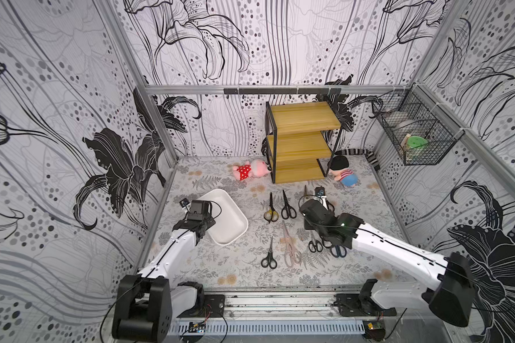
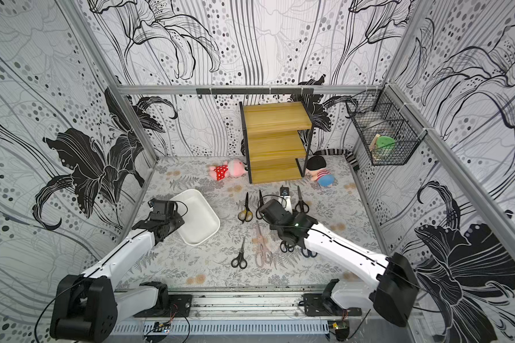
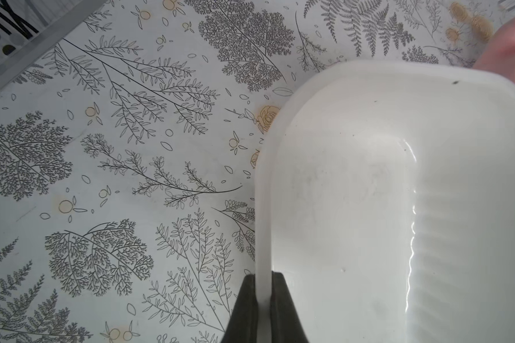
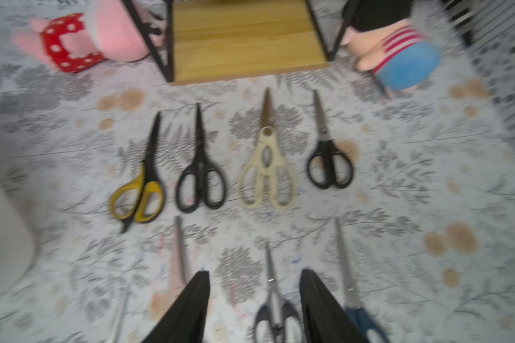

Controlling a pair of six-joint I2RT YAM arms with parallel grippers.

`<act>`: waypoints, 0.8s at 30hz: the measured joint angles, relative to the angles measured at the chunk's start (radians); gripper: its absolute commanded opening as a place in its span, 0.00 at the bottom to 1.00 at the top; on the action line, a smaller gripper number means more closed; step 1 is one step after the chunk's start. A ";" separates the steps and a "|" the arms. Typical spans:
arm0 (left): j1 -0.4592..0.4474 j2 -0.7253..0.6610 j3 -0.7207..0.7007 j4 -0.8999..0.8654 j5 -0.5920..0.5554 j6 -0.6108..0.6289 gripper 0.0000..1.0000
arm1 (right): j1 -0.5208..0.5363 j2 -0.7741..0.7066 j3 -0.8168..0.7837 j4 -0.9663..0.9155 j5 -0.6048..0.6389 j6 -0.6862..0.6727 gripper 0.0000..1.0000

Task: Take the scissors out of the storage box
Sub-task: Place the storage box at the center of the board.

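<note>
The white storage box (image 1: 224, 218) (image 2: 195, 218) lies at the left of the mat, and no scissors show inside it. My left gripper (image 3: 263, 286) is shut on its rim (image 3: 263, 208). Several scissors lie in two rows on the mat right of the box: yellow-black (image 4: 140, 187), black (image 4: 201, 178), cream (image 4: 266, 175) and black (image 4: 329, 160) in the far row, and black, pale pink (image 1: 291, 248), black (image 1: 269, 257) and dark blue (image 4: 356, 306) in the near row. My right gripper (image 4: 254, 273) hangs open above a black-handled pair (image 4: 275, 308), holding nothing.
A wooden three-tier shelf (image 1: 302, 142) stands at the back, with a pink plush toy (image 1: 250, 170) to its left and a dark-haired plush (image 1: 344, 173) to its right. A black wire basket (image 1: 414, 133) hangs on the right wall.
</note>
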 measured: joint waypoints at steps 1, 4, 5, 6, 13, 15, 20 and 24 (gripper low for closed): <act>0.000 0.020 0.011 -0.001 0.011 -0.002 0.00 | -0.012 -0.029 -0.043 0.017 0.032 -0.014 0.63; 0.000 0.080 0.051 -0.006 0.038 -0.006 0.00 | -0.121 -0.122 -0.188 0.093 0.071 -0.108 0.64; 0.000 0.101 0.065 -0.006 0.047 -0.008 0.00 | -0.175 -0.151 -0.231 0.120 0.073 -0.143 0.64; 0.000 0.114 0.074 -0.004 0.052 -0.010 0.00 | -0.220 -0.177 -0.268 0.151 0.076 -0.175 0.64; 0.002 0.193 0.095 0.035 0.071 -0.016 0.00 | -0.454 -0.281 -0.465 0.426 0.035 -0.412 0.65; 0.006 0.220 0.105 0.043 0.072 -0.017 0.01 | -0.526 -0.264 -0.499 0.509 -0.006 -0.454 0.65; 0.007 0.252 0.117 0.072 0.084 -0.015 0.58 | -0.659 -0.120 -0.607 0.792 -0.093 -0.514 0.66; 0.007 0.274 0.122 0.063 0.093 -0.006 0.97 | -0.692 0.029 -0.621 0.969 -0.149 -0.571 0.67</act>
